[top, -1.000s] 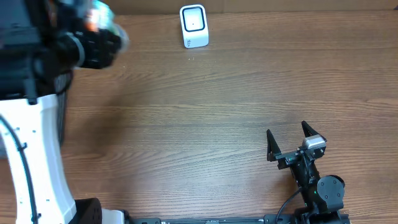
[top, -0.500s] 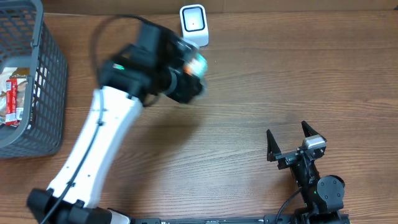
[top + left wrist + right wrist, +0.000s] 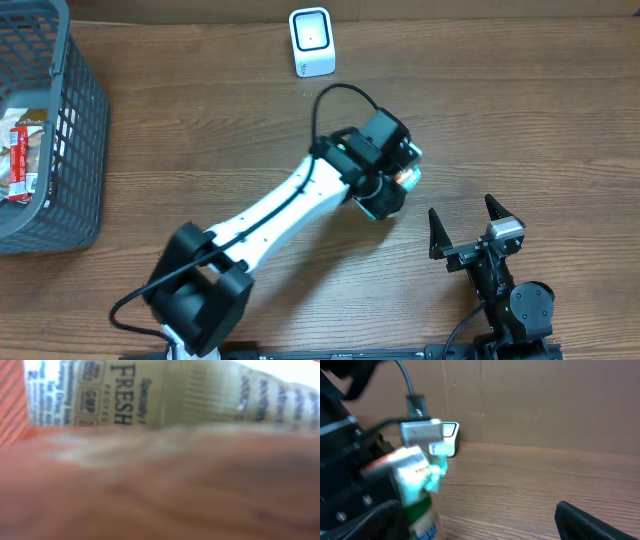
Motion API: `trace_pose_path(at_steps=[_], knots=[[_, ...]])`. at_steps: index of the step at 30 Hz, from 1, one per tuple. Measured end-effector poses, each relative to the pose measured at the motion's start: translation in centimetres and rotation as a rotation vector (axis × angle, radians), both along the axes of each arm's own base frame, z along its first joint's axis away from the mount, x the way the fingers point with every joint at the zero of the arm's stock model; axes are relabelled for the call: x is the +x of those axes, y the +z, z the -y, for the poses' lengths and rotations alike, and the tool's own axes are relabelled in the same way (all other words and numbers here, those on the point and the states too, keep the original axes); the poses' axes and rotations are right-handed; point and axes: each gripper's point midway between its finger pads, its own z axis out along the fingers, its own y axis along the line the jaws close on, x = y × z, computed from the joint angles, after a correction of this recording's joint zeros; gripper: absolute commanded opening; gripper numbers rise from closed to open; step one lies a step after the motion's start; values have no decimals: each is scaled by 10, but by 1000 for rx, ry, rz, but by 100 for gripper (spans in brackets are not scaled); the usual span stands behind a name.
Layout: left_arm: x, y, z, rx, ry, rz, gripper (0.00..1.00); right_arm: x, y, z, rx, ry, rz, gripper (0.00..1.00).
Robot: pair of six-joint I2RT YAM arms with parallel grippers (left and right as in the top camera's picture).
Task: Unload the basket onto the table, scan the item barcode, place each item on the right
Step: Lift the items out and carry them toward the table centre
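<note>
The left tool [image 3: 400, 170] reaches out over the middle of the surface [image 3: 520, 110], right of centre, pinching the item [image 3: 410, 178] at its tip. The item is a small pack in green and teal with some orange. In the left wrist view its label [image 3: 165, 395] fills the top of the frame, printed with the word "FRESH", and the pack's blurred surface lies below it. The right wrist view shows the item [image 3: 420, 495] in the tool's grip, with the scanner [image 3: 449, 440] behind it by the back wall.

From overhead, the scanner [image 3: 311, 42] stands at the far edge, well apart from the item. The right tool [image 3: 461, 206] sits near the front edge, just right of the item, with its fingers spread wide and nothing between them. A grey basket [image 3: 85, 130] stands at the far left with a packet [image 3: 20, 150] inside.
</note>
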Motion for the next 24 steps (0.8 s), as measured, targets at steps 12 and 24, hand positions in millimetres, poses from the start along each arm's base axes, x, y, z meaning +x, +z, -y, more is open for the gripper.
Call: trace_pose_path(at_steps=[12, 24], knots=[[6, -9, 6, 16, 2, 33, 57, 0, 0, 0, 0, 0, 0, 100], [11, -46, 10, 53, 7, -3, 96, 0, 0, 0, 0, 0, 0, 100]])
